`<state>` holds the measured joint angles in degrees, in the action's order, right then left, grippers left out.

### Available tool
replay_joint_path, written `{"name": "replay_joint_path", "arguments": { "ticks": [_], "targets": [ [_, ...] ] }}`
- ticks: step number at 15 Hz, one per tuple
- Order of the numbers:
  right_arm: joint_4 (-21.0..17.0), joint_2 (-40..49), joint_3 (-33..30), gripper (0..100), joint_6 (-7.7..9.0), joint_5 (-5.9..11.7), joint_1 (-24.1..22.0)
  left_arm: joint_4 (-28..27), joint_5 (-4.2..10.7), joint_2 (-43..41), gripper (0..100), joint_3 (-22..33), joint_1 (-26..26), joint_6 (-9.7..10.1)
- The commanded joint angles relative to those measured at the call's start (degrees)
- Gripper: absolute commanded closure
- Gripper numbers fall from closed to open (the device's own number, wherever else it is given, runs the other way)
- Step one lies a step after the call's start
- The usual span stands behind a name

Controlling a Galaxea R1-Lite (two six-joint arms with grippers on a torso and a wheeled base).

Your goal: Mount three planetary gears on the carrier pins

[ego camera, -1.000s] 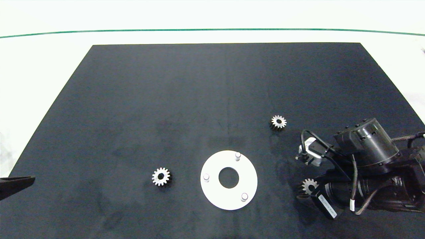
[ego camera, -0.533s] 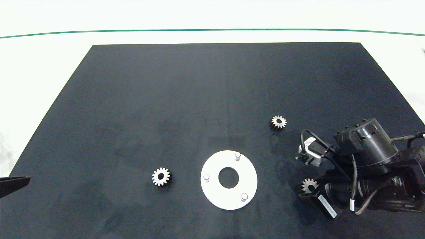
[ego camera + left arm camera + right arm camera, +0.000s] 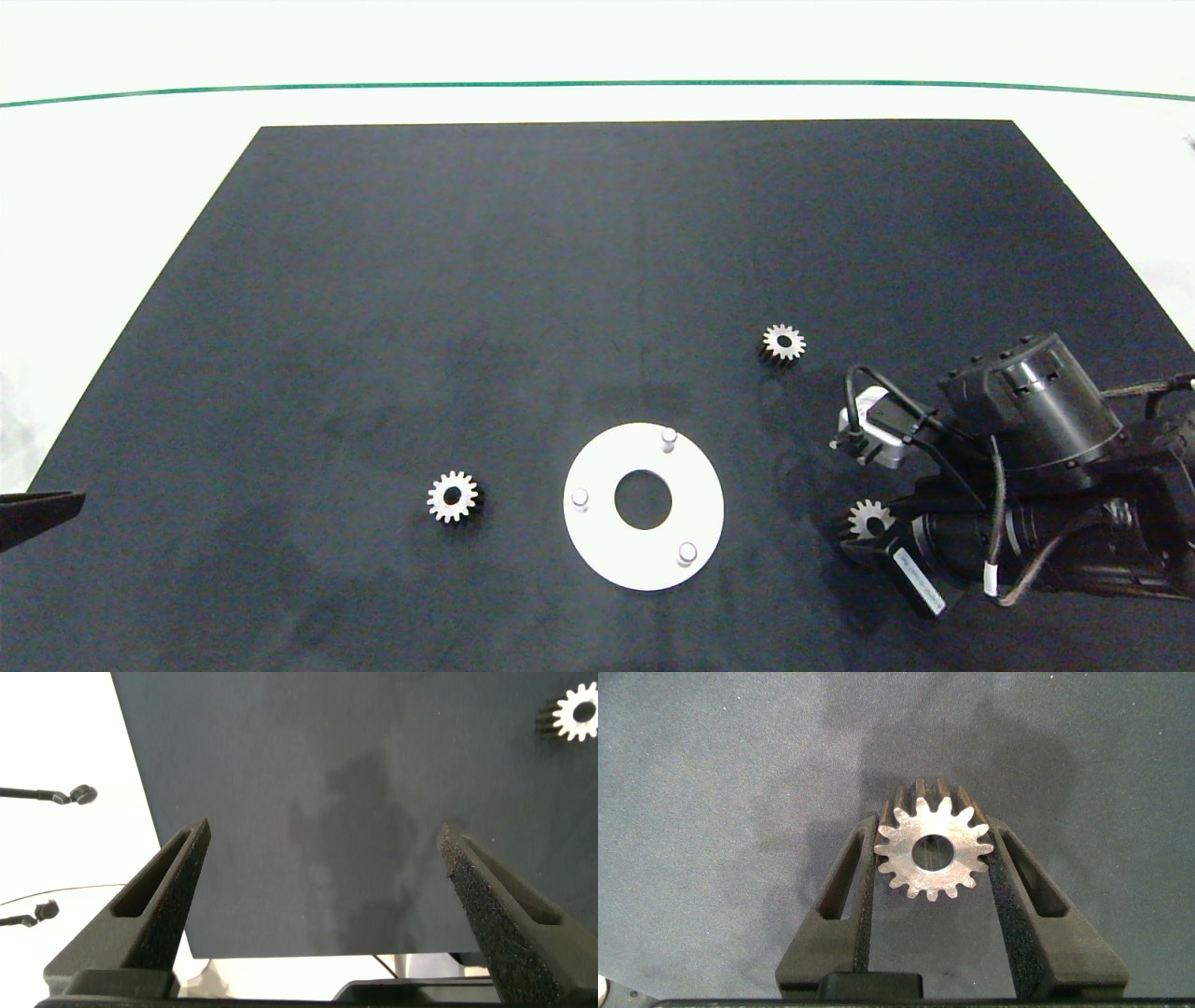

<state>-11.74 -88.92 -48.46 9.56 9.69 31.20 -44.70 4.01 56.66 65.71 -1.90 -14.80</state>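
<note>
Right gripper [image 3: 934, 863] clamping first gear [image 3: 932, 851] near mat's right side, right of white disc [image 3: 597, 551]. All three carrier pins [image 3: 667, 437] standing bare; nothing installed yet. Two other gears [image 3: 453, 497] lying loose on black mat [image 3: 467, 280]. Left gripper [image 3: 327, 873] idling at mat's left edge, fingers spread, gripping nothing. No containers here.

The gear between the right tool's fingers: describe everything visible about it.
This planetary gear is small, silvery-white metal with pointed teeth and a round centre bore. It lies flat between the right tool fingers, which press on its teeth from both sides. It sits on the dark mat, right of the white disc, on no pin.
</note>
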Motion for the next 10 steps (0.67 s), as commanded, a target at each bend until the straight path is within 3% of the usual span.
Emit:
{"name": "replay_joint_path", "arguments": {
  "ticks": [1, 3, 6, 7, 10],
  "targets": [
    [2.51, 0.85, 1.52, 67, 0.02, -0.02, 0.80, 0.05, 0.03, -0.68, 0, 0.30, -0.03, -0.05],
    [5.15, 1.38, 1.70, 72, 0.02, -0.20, 2.20, 0.05, 0.03, -1.11, 0, 0.47, -0.03, -0.05],
    [4.97, 4.28, -0.06, 72, 0.11, 0.33, 6.77, -0.03, 0.03, -1.29, 0, 0.56, -0.03, -0.05],
    [3.04, 4.98, -3.13, 72, -0.07, 0.33, 10.11, -0.03, 0.03, -1.38, 0, 0.56, -0.03, -0.05],
    [-6.98, 2.70, -12.63, 72, -0.42, 0.33, 14.07, -0.12, 0.03, -1.55, 0, 0.56, -0.03, -0.05]
  ]
}}
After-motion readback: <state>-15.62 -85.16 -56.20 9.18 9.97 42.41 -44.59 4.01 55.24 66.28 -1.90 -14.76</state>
